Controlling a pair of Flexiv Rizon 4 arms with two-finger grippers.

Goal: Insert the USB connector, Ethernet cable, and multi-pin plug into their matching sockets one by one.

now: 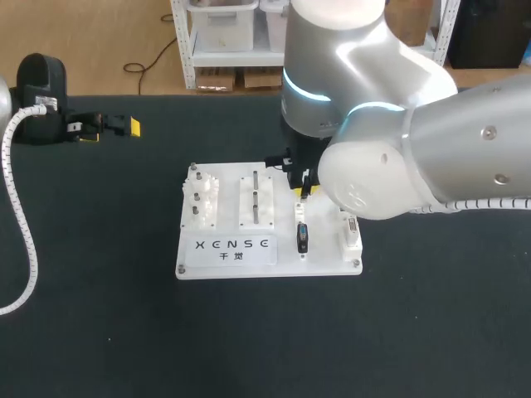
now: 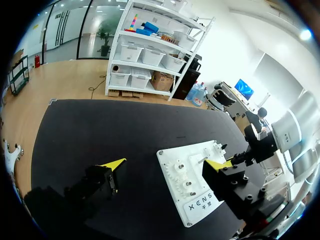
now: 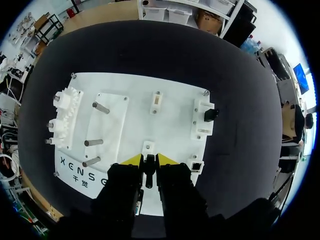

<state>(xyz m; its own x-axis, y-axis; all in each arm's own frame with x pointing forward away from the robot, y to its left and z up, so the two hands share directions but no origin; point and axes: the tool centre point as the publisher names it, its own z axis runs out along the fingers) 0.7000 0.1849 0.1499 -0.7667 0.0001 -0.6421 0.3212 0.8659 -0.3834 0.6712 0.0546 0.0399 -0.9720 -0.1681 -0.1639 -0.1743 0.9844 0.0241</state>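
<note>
Right gripper (image 3: 149, 160) is clamping the black USB connector (image 3: 149, 175) over the white board, and I'd be keeping it square w/ the white socket (image 3: 147, 147) & pressing straight.

The right arm (image 1: 415, 141) is built of large, rounded, glossy silver-grey housings. A glowing cyan ring (image 1: 305, 93) circles 1 joint, with a paler blue seam at the next. 2 small screws (image 1: 490, 130) sit in its right-hand shell, and a white ribbed cable (image 1: 489, 203) runs beneath it. The left arm (image 1: 41, 83) ends in a black block fed by a white corrugated hose (image 1: 18, 207). The left gripper (image 2: 165, 164) has 2 black fingers (image 2: 95, 185) with yellow wedge tips.
</note>
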